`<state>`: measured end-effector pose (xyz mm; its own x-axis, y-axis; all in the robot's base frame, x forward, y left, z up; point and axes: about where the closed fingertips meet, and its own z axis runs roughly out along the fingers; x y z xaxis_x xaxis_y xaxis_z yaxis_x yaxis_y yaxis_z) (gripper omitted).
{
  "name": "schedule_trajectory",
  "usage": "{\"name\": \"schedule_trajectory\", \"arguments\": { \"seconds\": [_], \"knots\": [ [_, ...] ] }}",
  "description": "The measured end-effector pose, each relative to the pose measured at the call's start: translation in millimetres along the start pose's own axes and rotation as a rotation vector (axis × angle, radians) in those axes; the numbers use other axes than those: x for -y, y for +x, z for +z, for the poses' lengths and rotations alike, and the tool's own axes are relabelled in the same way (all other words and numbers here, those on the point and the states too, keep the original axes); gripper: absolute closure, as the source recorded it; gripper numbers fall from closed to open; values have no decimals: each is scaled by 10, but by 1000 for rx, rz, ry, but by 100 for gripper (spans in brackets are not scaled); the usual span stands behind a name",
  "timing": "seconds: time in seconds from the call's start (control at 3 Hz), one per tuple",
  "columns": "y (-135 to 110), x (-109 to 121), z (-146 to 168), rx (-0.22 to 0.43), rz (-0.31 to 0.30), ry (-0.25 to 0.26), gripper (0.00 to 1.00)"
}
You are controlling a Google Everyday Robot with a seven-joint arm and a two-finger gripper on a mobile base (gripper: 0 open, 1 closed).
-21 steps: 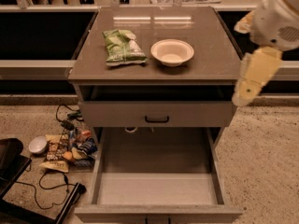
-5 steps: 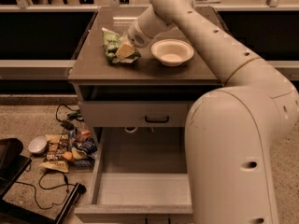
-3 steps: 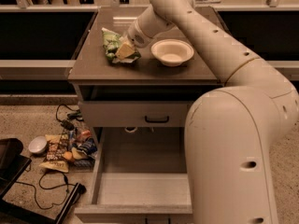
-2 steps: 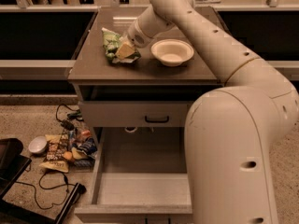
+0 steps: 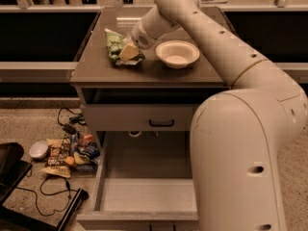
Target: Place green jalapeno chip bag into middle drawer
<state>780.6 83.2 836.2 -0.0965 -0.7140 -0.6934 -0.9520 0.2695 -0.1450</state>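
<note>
The green jalapeno chip bag (image 5: pixel 114 43) lies crumpled on the cabinet top (image 5: pixel 144 73), at its left side. My gripper (image 5: pixel 128 52) has come in from the right and sits on the bag's right end, shut on it; the bag still rests on the top. The middle drawer (image 5: pixel 144 189) stands pulled open below, showing its pale flat floor with nothing on it. My arm hides the drawer's right part.
A white bowl (image 5: pixel 177 55) stands on the cabinet top just right of the gripper. The top drawer front with its black handle (image 5: pixel 161 123) is closed. Snack packets (image 5: pixel 67 153), a small white bowl (image 5: pixel 37 149) and cables lie on the floor at the left.
Since 7 s ago the arm has swung in from the right and come down on the bag, which now looks crumpled. Over the last 1.7 s nothing has visibly moved.
</note>
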Motion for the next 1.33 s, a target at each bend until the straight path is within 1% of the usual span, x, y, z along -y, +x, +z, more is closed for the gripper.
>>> {"name": "schedule_trajectory", "arguments": {
  "seconds": [1.0, 1.33],
  "knots": [
    [-22, -6, -21, -2, -3, 2, 100],
    [-441, -275, -338, -66, -85, 80, 100]
  ]
}}
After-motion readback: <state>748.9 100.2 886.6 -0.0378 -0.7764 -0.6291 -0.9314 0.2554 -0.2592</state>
